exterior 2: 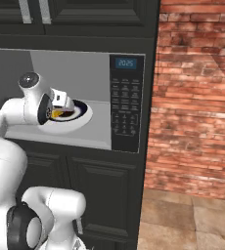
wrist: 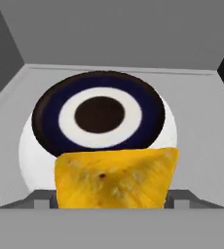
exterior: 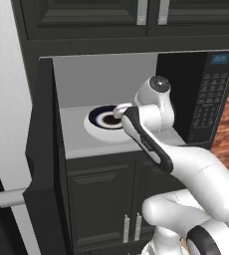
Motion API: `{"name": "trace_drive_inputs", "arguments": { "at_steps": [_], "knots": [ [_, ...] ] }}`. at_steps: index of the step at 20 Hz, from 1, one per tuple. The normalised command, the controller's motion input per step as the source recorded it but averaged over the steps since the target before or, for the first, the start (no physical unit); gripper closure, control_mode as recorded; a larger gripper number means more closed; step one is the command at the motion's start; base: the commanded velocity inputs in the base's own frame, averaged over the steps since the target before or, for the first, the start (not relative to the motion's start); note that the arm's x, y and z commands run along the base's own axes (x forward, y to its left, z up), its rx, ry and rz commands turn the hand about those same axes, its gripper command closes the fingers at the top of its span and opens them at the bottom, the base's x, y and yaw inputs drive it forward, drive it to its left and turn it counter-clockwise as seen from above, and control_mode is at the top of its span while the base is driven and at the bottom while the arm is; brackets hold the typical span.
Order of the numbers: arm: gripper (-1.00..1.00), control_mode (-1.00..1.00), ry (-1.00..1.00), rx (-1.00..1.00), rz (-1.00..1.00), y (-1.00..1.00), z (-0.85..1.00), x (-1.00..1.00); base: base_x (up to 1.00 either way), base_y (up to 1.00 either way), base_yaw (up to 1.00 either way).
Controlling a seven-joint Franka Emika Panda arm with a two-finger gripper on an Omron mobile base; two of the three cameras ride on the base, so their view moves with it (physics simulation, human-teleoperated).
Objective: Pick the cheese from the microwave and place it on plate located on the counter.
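The cheese [wrist: 115, 177] sits right at my jaws, a yellow-orange wedge filling the space between my two finger tips, which show at its lower left and right corners in the hand view. My jaws stand partly open and appear closed against the wedge's sides, holding it. Just behind the cheese lies the white dish [wrist: 98, 116] with its dark navy ring, resting on the light grey floor of the microwave [exterior 2: 126, 102]. My gripper [exterior 2: 60, 103] is inside the cavity, over the dish's near edge, with the black door [exterior: 44, 164] swung open.
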Motion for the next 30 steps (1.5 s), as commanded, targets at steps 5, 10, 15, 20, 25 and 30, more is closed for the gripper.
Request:
{"name": "trace_drive_inputs", "arguments": {
  "at_steps": [5,10,15,20,25,30],
  "knots": [
    [1.00,-1.00,0.00,0.00,0.00,-0.31,0.24,-1.00,0.00,0.00,0.00],
    [1.00,-1.00,0.00,0.00,0.00,-0.27,0.14,-1.00,0.00,0.00,0.00],
    [1.00,-1.00,0.00,0.00,0.00,-0.04,0.20,-0.99,0.00,0.00,0.00],
    [1.00,-1.00,0.00,0.00,0.00,-0.20,0.25,-0.83,0.00,0.00,0.00],
    [1.00,-1.00,0.00,0.00,-0.02,-0.32,0.27,-0.22,0.00,0.00,0.00],
    [1.00,-1.00,0.00,0.00,-0.01,-0.12,0.15,0.00,0.00,0.00,0.00]
  ]
}}
